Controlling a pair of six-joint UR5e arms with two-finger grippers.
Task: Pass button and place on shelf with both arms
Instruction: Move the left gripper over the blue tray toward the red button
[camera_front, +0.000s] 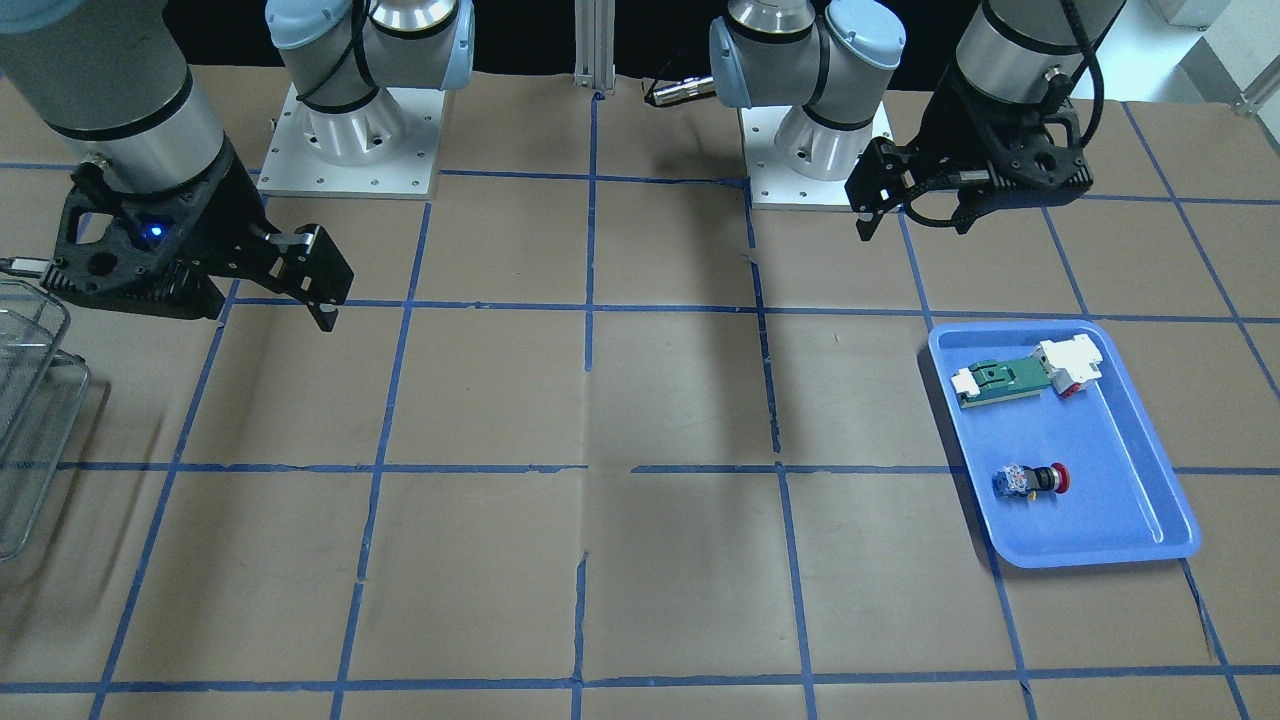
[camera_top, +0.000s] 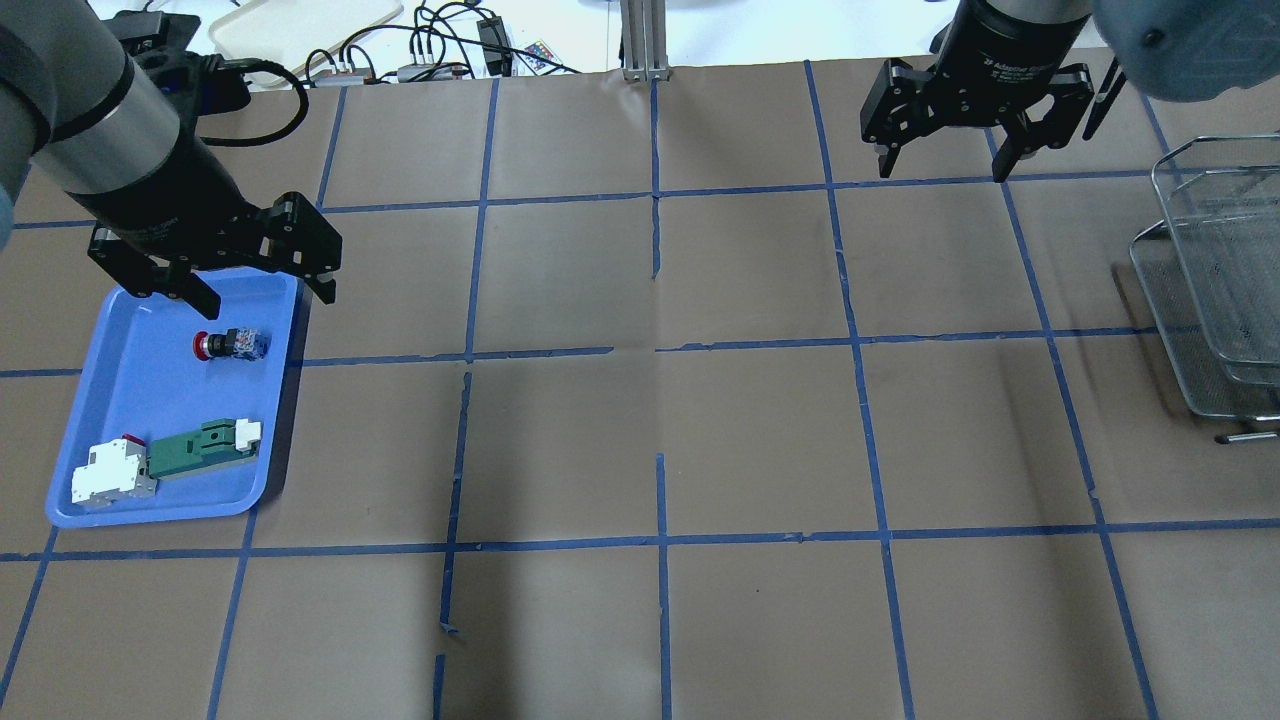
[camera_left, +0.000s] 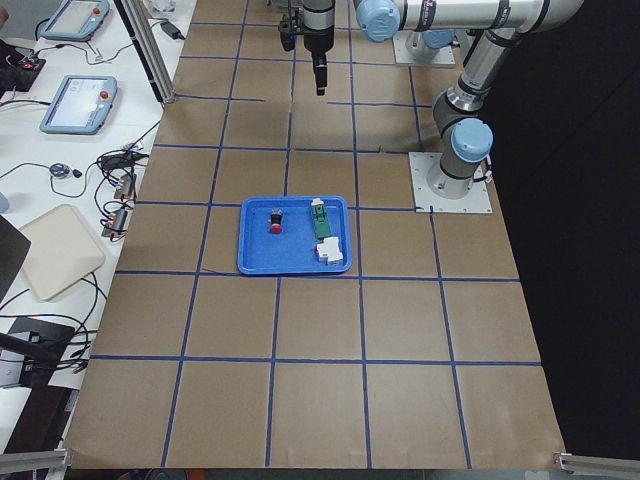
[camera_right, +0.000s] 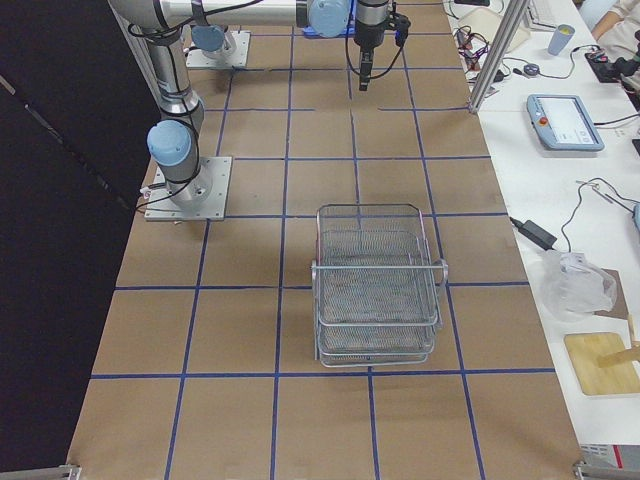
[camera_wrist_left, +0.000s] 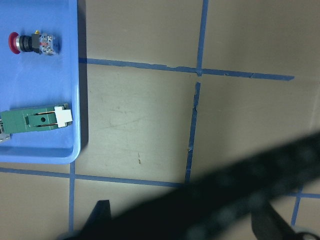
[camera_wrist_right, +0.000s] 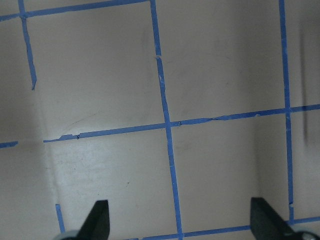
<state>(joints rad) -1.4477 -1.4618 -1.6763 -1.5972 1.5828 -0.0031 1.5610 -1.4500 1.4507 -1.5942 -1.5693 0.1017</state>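
While the left gripper (camera_top: 268, 300) and the right gripper (camera_top: 942, 172) both hang spread and empty, one button (camera_top: 230, 344) lies in one blue tray (camera_top: 150, 400) at frame left, near one green part (camera_top: 200, 447); one shelf (camera_top: 1200, 330) at right edge.

Arms (camera_front: 110, 95): silver-grey tubes, black bands near the wrists.
Joint caps (camera_front: 295, 25): light blue, rounded.
Base plates (camera_front: 345, 175): pale metal squares, small screws along the edges.
Left gripper (camera_top: 268, 298): black, two fingers, angular linkage.
Right gripper (camera_top: 942, 170): same black build — white lettering on its collar, unreadable.
Cables (camera_front: 1088, 60): black, looped at the wrists.
Blue light (camera_front: 152, 233): on the right wrist mount.
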